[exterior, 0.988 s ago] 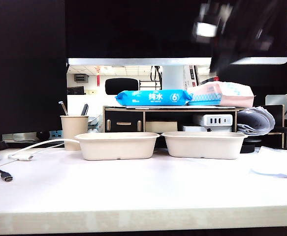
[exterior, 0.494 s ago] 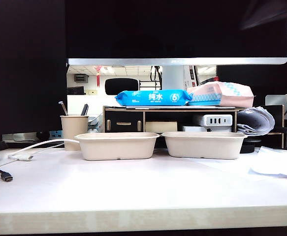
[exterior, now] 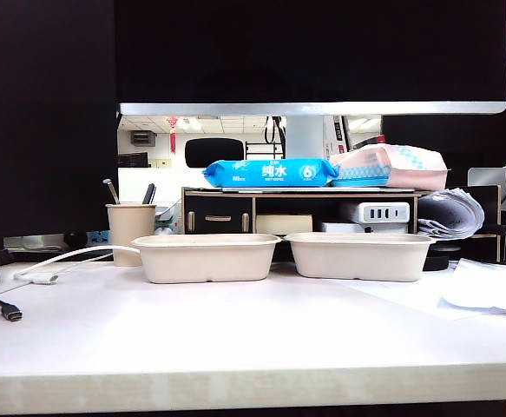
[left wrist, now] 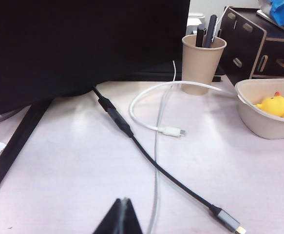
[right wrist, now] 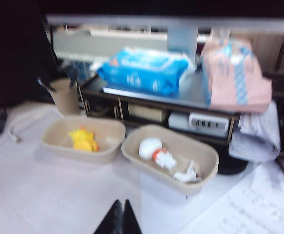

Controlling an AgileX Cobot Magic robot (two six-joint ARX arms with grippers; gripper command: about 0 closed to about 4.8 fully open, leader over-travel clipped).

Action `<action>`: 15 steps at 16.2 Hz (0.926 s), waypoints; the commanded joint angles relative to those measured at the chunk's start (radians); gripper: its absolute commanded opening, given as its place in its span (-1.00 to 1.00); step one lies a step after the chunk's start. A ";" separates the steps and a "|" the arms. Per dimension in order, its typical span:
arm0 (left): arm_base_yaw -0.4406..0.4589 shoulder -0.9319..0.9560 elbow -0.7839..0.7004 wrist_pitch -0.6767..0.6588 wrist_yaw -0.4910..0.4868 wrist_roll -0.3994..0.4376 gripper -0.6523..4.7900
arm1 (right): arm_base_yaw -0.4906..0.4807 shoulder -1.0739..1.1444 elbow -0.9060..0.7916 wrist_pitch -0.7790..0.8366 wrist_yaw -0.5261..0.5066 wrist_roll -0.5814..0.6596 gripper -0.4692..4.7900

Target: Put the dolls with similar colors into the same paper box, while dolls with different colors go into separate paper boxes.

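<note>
Both grippers, left [left wrist: 122, 207] and right [right wrist: 118, 210], hover closed above the table [exterior: 253, 330].

Right gripper [right wrist: 119, 218] closed to a dark point, hanging above the pale counter [right wrist: 44, 195], nothing between its fingers. Beyond it, two paper boxes side by side: one [right wrist: 56, 142] holding the yellow ducks [right wrist: 83, 139], the other [right wrist: 204, 171] holding the white bird [right wrist: 150, 147] and the small patched animal [right wrist: 188, 173]. Behind, a shelf [right wrist: 180, 100] bearing a blue pack [right wrist: 144, 70] and a pink pack [right wrist: 234, 73], with a pen cup [right wrist: 65, 95] beside.
</note>
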 commanded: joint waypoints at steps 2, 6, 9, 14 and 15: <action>0.001 0.000 0.003 0.011 0.001 0.004 -0.78 | 0.000 -0.099 0.005 0.011 -0.001 0.004 -0.80; 0.001 0.000 0.003 0.011 0.000 0.004 -0.78 | -0.059 -0.206 0.005 0.004 -0.017 0.003 -0.80; 0.001 0.000 0.003 0.011 0.000 0.004 -0.78 | -0.162 -0.248 -0.006 0.015 0.050 -0.077 -0.80; 0.001 0.000 0.003 0.011 0.001 0.004 -0.78 | -0.256 -0.300 -0.315 0.244 0.013 -0.103 -0.80; 0.001 0.000 0.003 0.011 0.001 0.004 -0.78 | -0.267 -0.299 -0.378 0.263 0.010 -0.087 -0.80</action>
